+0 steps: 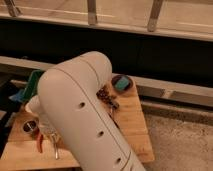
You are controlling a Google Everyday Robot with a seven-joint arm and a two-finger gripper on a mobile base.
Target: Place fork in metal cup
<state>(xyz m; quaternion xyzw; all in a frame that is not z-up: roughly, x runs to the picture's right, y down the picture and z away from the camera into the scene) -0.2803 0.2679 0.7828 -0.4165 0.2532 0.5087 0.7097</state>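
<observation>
A: Pinching anything, those jaws?
B: They are almost shut, still closing. The gripper (50,136) is hanging right over the fork (55,150), but the white arm (85,115) is hiding any grip.
A: And the metal cup (30,126)?
B: Sitting near the fork, on the wooden table (132,130).

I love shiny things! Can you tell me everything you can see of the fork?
The fork is slim, shiny silver metal. Only a short stretch shows, pointing towards the near edge of the wooden table, just right of the red-orange carrot-like item. Its upper end is hidden under the closing gripper, low on the left beneath the big white arm. Whether the gripper holds it cannot be told.
</observation>
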